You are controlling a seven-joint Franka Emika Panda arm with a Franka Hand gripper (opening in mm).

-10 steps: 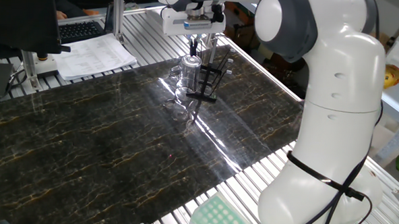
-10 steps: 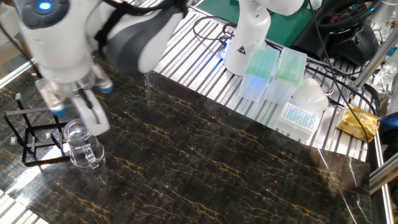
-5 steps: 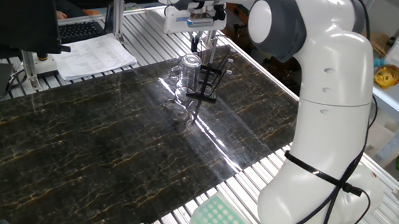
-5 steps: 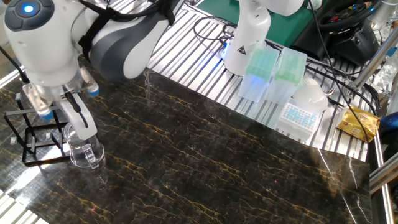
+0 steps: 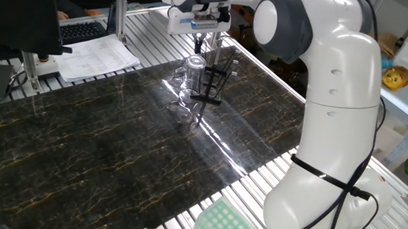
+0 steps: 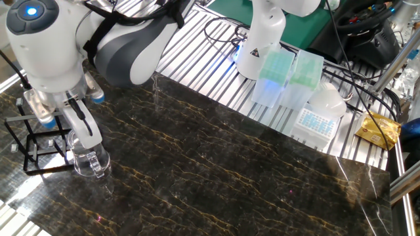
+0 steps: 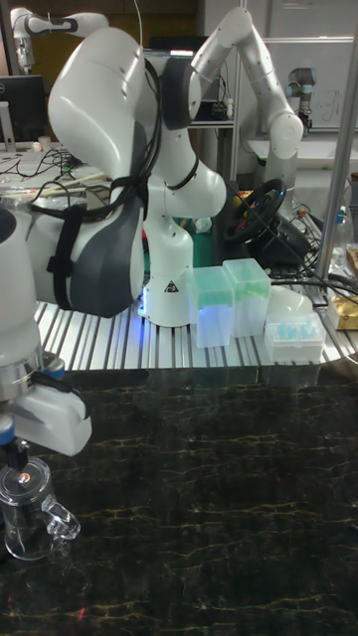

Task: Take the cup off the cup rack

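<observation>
Clear glass, the cup (image 6: 86, 156) stands upside down on the dark marble table (image 6: 216, 177), just beside the black cup rack (image 6: 34, 145) — its handle points away from the rack. Directly above it hangs the gripper (image 6: 73, 126), fingers (image 6: 85, 128) pointing down at the upturned base. They hang shut, not pinching the glass.

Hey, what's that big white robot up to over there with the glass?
The robot's hand is reaching down over a clear glass cup that stands on the dark marble table right beside a thin black cup rack. The shut fingers sit at the cup's upturned base. The hand isn't gripping the cup.
</observation>
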